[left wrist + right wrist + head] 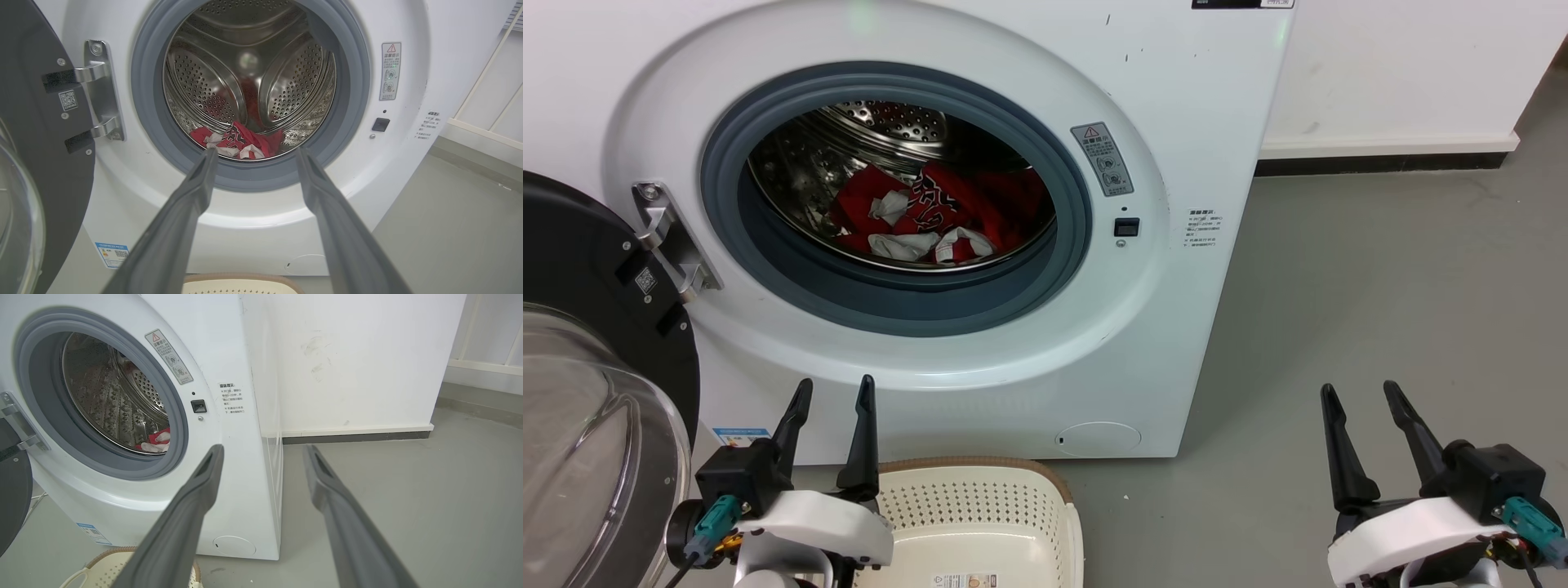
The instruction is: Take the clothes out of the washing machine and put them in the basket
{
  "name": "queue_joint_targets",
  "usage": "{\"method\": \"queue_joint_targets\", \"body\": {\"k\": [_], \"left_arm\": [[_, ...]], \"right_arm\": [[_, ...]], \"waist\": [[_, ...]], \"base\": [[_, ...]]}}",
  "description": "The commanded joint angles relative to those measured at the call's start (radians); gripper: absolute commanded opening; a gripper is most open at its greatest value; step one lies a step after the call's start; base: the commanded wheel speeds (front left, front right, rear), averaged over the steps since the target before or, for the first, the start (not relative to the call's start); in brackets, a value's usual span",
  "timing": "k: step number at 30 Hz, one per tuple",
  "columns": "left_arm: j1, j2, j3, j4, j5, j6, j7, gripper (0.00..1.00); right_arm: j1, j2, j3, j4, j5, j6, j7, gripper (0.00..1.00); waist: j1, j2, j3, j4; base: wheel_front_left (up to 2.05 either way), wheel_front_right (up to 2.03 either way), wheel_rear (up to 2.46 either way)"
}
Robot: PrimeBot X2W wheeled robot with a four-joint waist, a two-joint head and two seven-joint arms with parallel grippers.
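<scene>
The white washing machine (980, 359) stands in front of me with its door (580, 343) swung open to the left. The clothes (943, 214), red with white bands and a black-and-white print, lie at the bottom of the steel drum (249, 73); the clothes (241, 142) also lie low in the drum in the left wrist view, and a corner of the clothes (157, 442) peeks out in the right wrist view. The cream basket (980, 523) sits on the floor below the porthole. My left gripper (836, 394) is open over the basket's left rim. My right gripper (1361, 394) is open above bare floor to the right.
A grey floor (1380, 278) stretches right of the machine to a white wall (1405, 73) with a dark skirting strip. The open glass door fills the lower left. The door hinge (670, 241) juts out at the porthole's left edge.
</scene>
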Motion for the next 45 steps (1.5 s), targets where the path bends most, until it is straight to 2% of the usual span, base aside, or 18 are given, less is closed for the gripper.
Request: {"method": "queue_joint_targets", "body": {"k": [1,26,45], "left_arm": [[-0.015,0.006,0.0,-0.002,0.023,0.005,-0.009,1.0],[-0.015,0.0,0.011,0.035,0.213,0.015,-0.06,1.0],[-0.021,-0.011,0.032,0.059,0.205,0.008,-0.062,1.0]], "right_arm": [[0.009,-0.002,0.0,-0.008,-0.02,0.0,-0.006,1.0],[0.022,-0.002,0.001,-0.01,-0.192,0.0,-0.041,1.0],[0.009,-0.002,0.0,0.012,-0.161,0.0,-0.046,1.0]], "waist": [[-0.0001,0.0,0.0,0.0],[-0.0001,0.0,0.005,-0.006],[-0.0001,0.0,0.007,-0.008]], "base": [[0.0,0.0,0.0],[0.0,0.0,0.0],[0.0,0.0,0.0]]}}
